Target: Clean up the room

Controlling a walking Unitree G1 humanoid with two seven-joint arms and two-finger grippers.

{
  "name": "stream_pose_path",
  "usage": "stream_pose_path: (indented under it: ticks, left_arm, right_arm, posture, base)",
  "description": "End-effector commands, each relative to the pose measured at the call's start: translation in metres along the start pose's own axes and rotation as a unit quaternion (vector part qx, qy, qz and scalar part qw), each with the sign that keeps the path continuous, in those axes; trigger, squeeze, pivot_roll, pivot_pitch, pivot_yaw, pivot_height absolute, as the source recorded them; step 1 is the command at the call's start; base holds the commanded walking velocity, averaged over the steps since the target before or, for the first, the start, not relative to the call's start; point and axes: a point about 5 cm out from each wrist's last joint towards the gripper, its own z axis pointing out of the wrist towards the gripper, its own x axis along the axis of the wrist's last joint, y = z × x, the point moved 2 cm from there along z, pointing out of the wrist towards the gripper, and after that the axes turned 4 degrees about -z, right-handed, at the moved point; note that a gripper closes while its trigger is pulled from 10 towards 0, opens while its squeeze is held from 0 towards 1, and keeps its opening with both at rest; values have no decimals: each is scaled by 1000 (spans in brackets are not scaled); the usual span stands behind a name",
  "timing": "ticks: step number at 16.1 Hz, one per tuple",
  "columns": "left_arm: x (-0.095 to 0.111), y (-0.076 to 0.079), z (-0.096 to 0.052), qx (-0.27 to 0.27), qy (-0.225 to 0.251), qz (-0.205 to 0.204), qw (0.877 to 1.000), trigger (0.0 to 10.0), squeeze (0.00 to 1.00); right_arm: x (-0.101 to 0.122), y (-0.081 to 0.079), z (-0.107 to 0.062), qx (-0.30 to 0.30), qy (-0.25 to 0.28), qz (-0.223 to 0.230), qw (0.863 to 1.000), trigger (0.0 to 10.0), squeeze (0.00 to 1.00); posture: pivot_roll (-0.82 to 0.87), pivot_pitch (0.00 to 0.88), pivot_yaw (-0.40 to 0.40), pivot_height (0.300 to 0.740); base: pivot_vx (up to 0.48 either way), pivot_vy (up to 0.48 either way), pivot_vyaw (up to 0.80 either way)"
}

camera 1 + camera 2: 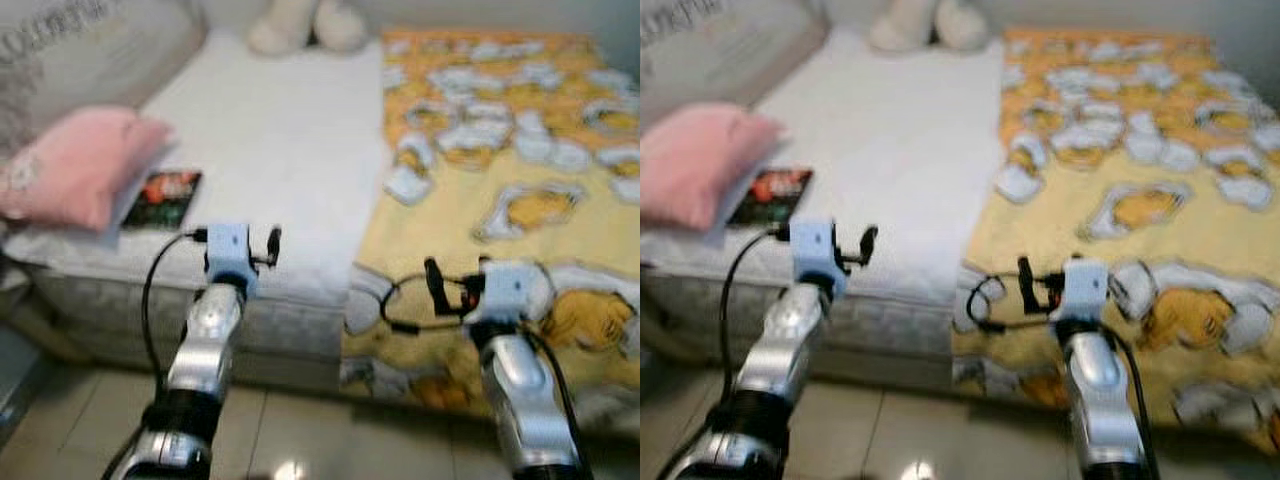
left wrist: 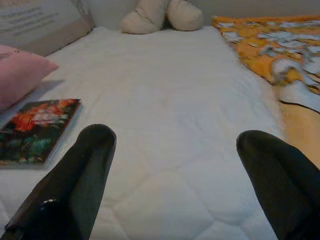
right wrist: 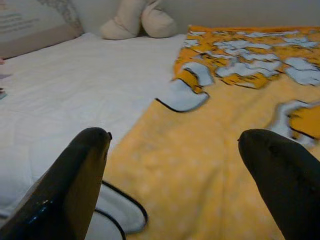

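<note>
Both jaws stand spread: left gripper (image 2: 172, 175) over the white mattress (image 1: 290, 150), right gripper (image 3: 175, 175) over the yellow blanket (image 1: 500, 170). Likely target — the book (image 1: 162, 198) beside the pink pillow (image 1: 75, 165); advance the left arm squarely toward its edge.

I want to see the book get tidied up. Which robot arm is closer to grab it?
Probably the left. The left tool hangs open at the bed's near edge, near the book. The right tool is over the yellow blanket, farther away.
</note>
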Motion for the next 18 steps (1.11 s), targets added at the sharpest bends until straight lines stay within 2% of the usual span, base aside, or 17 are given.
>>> stream_pose_path:
  ticks: [1,4,6,9,12,18]
  left_arm:
    - [9,-5,2,1,15,9,1000,10000,0]
    - [9,0,3,-17,16,6,1000,10000,0]
    - [11,3,3,-28,20,12,999,10000,0]
    - [5,-2,6,-19,-5,13,1000,10000,0]
    - [7,-10,13,-17,-13,36,999,10000,0]
    - [3,-1,13,-40,-19,28,999,10000,0]
  right_arm:
    - [8,-7,2,11,18,1,1000,10000,0]
    - [8,-7,1,11,17,1,1000,10000,0]
    - [7,-9,-1,14,13,6,1000,10000,0]
    - [5,-9,-6,11,11,9,1000,10000,0]
    - [2,-10,-13,7,6,10,1000,10000,0]
    - [2,-8,-14,-2,5,14,1000,10000,0]
  posture:
    - [-136,0,41,740]
    - [-142,0,47,740]
    - [-146,0,49,740]
    - [-151,0,53,740]
    - [-160,0,65,740]
    - [-170,0,72,740]
  base:
    - [480,0,0]
    - [480,0,0]
    - [480,0,-634]
    - [0,0,-623]
    - [0,0,-600]
    - [0,0,-578]
